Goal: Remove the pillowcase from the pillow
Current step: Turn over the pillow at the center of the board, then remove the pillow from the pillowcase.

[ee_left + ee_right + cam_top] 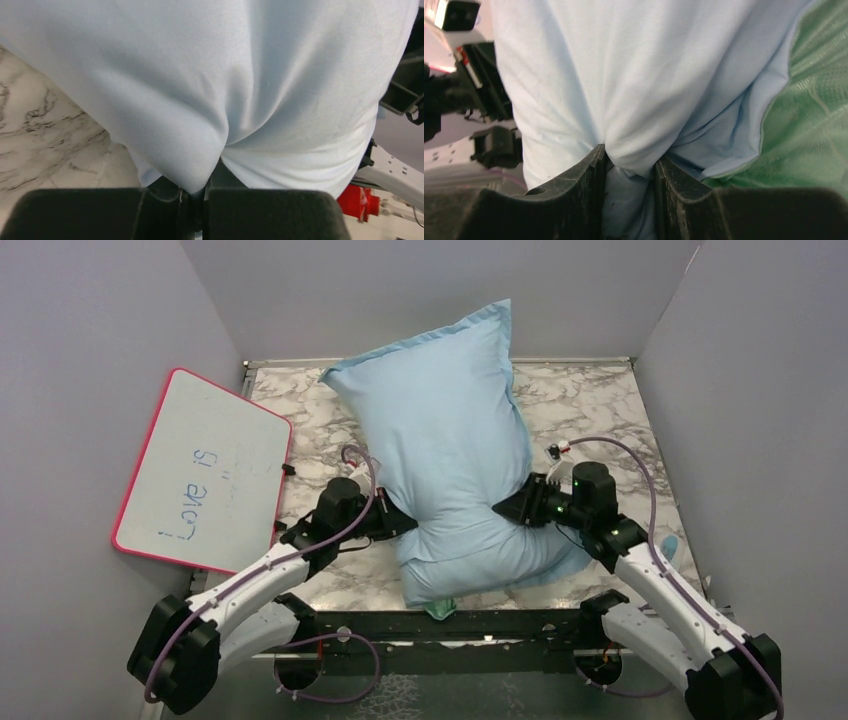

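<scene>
Black fingers (260,210) of the left pincer (202,192) are pressed together on a fold of the pillowcase (225,75). The light blue cloth dips into the narrow seam between them and puckers just above it. The right pincer (629,175) is pinching a thicker bunch of the same cloth. Its two dark fingers stand a little apart with the gathered fabric wedged between them, and creases fan upward from the grip. Just right of that grip, in the right wrist view, the blue edge turns back and shows the teal-green patterned face.

From above, the two pincers meet the pillowcase from opposite sides at its waist, the left one at its left edge and the right one at its right edge. The stuffed shape narrows there. The pillowcase lies down the middle of the marble tabletop (590,410). Its far corner is raised toward the back wall (420,290), and its near end bulges close to the front edge, where a small corner of teal-green pokes out beneath. The pillow is inside and wholly covered, so none of its own fabric can be made out. A pink-framed whiteboard (205,475) with handwriting leans at the left, partly over the tabletop's left edge and apart from the pillowcase.
</scene>
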Robot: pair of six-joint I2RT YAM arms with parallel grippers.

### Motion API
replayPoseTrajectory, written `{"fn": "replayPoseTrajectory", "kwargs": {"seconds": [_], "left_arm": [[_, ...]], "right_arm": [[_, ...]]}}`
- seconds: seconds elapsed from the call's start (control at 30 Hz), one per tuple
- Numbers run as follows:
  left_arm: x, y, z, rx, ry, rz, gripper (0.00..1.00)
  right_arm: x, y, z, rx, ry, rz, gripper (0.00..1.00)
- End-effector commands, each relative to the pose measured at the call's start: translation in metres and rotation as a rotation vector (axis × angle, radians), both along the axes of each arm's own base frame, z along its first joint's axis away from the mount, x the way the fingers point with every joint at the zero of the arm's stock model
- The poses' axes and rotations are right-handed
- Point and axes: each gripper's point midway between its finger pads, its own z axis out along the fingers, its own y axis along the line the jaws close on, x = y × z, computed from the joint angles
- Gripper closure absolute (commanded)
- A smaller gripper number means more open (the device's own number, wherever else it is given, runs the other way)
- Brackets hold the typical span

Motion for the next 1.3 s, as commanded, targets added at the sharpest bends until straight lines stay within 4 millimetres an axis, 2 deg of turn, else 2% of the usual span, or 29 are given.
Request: {"fn": "replayPoseTrajectory", "kwargs": {"seconds": [0.0, 0.07, 0.13, 0.23, 0.3, 0.4, 0.47, 0.57, 0.63, 0.7, 0.73, 0.9, 1.0, 1.13, 1.2, 1.23, 1.27], "left_arm": [[0.030, 0.016, 0.059, 0.091, -0.197, 0.103, 1.00], [0.035, 0.022, 0.069, 0.156, -0.237, 0.105, 1.00], [0.038, 0.018, 0.077, 0.186, -0.271, 0.058, 1.00], [0.048, -0.004, 0.089, 0.179, -0.304, -0.040, 1.00], [0.062, -0.025, 0.099, 0.168, -0.322, -0.109, 1.00], [0.102, -0.048, 0.115, 0.201, -0.356, -0.116, 1.00], [0.131, -0.052, 0.127, 0.250, -0.389, -0.066, 0.98], [0.161, -0.038, 0.144, 0.348, -0.400, 0.051, 0.50], [0.165, -0.024, 0.154, 0.376, -0.413, 0.099, 0.28], [0.160, -0.007, 0.154, 0.394, -0.415, 0.145, 0.05], [0.156, 0.003, 0.153, 0.400, -0.409, 0.176, 0.01], [0.125, 0.056, 0.146, 0.337, -0.346, 0.342, 0.01], [0.098, 0.067, 0.137, 0.256, -0.321, 0.344, 0.01], [0.063, 0.081, 0.110, 0.231, -0.258, 0.351, 0.01], [0.049, 0.088, 0.102, 0.205, -0.247, 0.373, 0.01], [0.043, 0.091, 0.093, 0.195, -0.243, 0.377, 0.01], [0.039, 0.092, 0.092, 0.177, -0.262, 0.375, 0.01]], "right_arm": [[-0.089, 0.025, 0.011, 0.146, 0.161, 0.352, 0.75], [-0.106, 0.026, 0.031, 0.189, 0.099, 0.439, 0.77], [-0.124, 0.024, 0.046, 0.215, 0.036, 0.514, 0.80], [-0.148, 0.019, 0.057, 0.256, 0.005, 0.584, 0.82], [-0.156, 0.017, 0.056, 0.263, 0.003, 0.599, 0.80], [-0.145, 0.011, 0.049, 0.184, 0.020, 0.505, 0.55], [-0.130, 0.005, 0.049, 0.109, 0.007, 0.415, 0.43], [-0.107, -0.011, 0.066, -0.011, -0.057, 0.274, 0.32], [-0.099, -0.018, 0.084, -0.050, -0.112, 0.233, 0.26], [-0.097, -0.015, 0.099, -0.046, -0.142, 0.248, 0.25], [-0.095, -0.014, 0.105, -0.042, -0.145, 0.257, 0.25], [-0.072, -0.008, 0.116, -0.090, -0.148, 0.260, 0.25], [-0.051, 0.000, 0.122, -0.101, -0.157, 0.255, 0.26], [-0.018, 0.010, 0.115, -0.186, -0.137, 0.206, 0.27], [-0.009, 0.029, 0.118, -0.285, -0.173, 0.192, 0.27], [-0.017, 0.049, 0.117, -0.341, -0.205, 0.234, 0.27], [-0.018, 0.062, 0.112, -0.418, -0.228, 0.240, 0.26]]}}
